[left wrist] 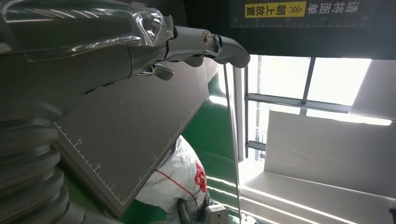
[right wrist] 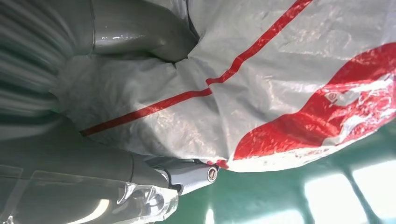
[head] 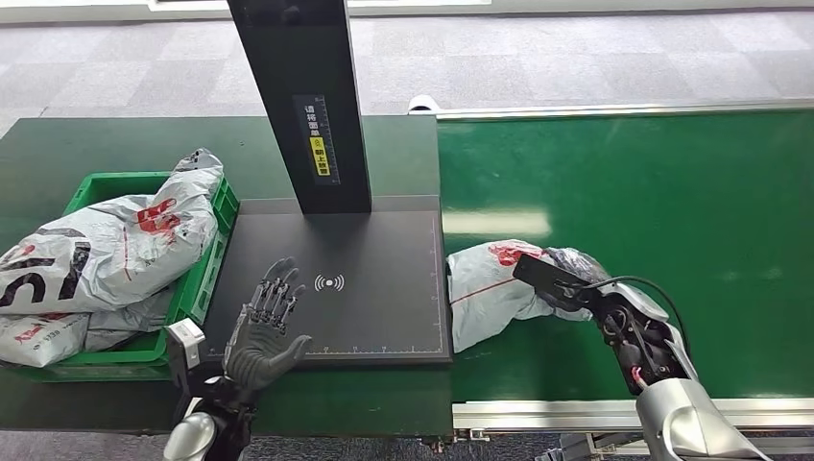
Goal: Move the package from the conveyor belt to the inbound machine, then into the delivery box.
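Observation:
A grey plastic package (head: 490,284) with red print lies on the green conveyor belt (head: 672,211), its end touching the edge of the dark inbound machine plate (head: 384,250). My right hand (head: 568,279) grips the package's right end; in the right wrist view the thumb (right wrist: 140,35) and fingers (right wrist: 187,175) press into the package (right wrist: 280,74). My left hand (head: 264,327) hovers open over the front left corner of the plate, fingers spread and holding nothing. The left wrist view shows the package (left wrist: 180,179) past the plate (left wrist: 135,130) edge.
A green delivery box (head: 197,288) at the left holds several grey packages (head: 115,245). The machine's black post (head: 307,96) rises from the back of the plate. The belt's metal rail (head: 547,415) runs along the near edge.

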